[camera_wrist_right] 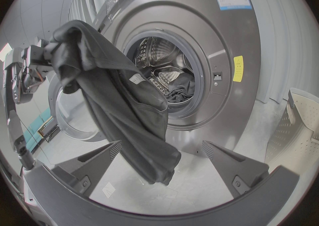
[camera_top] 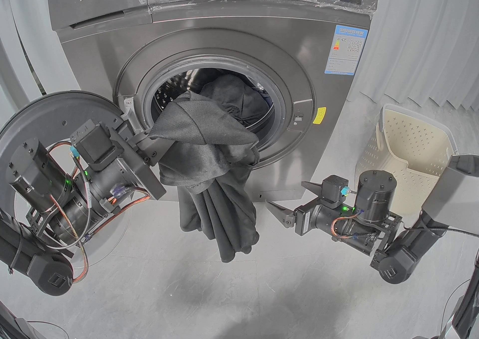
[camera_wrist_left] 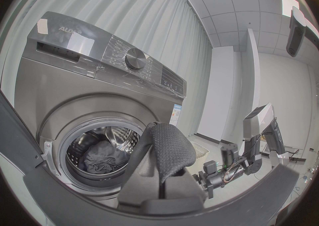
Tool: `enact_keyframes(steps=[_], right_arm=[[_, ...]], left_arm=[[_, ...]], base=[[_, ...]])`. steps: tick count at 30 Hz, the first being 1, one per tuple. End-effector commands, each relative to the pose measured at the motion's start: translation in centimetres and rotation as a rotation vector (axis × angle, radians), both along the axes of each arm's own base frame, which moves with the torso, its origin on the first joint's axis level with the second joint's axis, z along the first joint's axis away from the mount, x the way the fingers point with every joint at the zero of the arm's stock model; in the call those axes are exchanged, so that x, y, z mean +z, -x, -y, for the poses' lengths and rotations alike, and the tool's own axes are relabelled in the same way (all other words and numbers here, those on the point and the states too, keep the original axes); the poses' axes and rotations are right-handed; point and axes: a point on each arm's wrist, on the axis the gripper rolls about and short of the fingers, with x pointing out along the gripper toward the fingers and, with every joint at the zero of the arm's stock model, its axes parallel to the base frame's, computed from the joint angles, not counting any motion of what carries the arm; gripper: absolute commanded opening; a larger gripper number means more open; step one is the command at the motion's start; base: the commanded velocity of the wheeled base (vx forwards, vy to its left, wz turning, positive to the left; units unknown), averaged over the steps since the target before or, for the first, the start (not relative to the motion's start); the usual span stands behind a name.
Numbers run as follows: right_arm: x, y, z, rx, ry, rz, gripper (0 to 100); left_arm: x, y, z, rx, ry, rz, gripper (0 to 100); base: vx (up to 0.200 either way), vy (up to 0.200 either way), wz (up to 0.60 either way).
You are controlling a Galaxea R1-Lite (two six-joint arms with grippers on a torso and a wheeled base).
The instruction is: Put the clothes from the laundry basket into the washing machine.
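Note:
A dark grey garment (camera_top: 209, 155) hangs in front of the washing machine's (camera_top: 209, 21) round drum opening, its lower end dangling above the floor. My left gripper (camera_top: 152, 141) is shut on the garment's upper edge, at the left rim of the opening; in the left wrist view the cloth (camera_wrist_left: 166, 147) is bunched over the fingers. More dark clothing (camera_top: 239, 98) lies inside the drum. My right gripper (camera_top: 287, 194) stands open and empty, low, to the right of the hanging garment (camera_wrist_right: 126, 103). The cream laundry basket (camera_top: 416, 153) stands right of the machine, with nothing visible in it.
The washer door (camera_top: 50, 120) is swung fully open on the left, behind my left arm. Grey curtains hang behind and beside the machine. Bare grey floor (camera_top: 249, 285) spreads in front of the machine.

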Motion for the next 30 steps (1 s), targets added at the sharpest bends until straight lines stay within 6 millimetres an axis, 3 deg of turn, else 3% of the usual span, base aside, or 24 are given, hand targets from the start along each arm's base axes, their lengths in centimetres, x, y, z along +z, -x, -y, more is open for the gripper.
enact_keyframes(steps=[1,11,30], right_arm=[[-2.9,-2.9,-0.7,-0.016,0.026,-0.027,100],[-5.6,-5.1,-3.5,0.032,0.027,-0.02,100],[-6.5,-10.3,-6.1,0.011,-0.045,0.095,100]], left_arm=[[0.1,0.1,0.1,-0.005,0.004,0.004,0],[0.0,0.2,0.1,-0.009,-0.001,-0.002,0],[-0.1,0.5,0.4,-0.021,-0.003,-0.004,0]], base=[[0.0,0.0,0.0],[0.0,0.0,0.0],[0.0,0.0,0.0]])
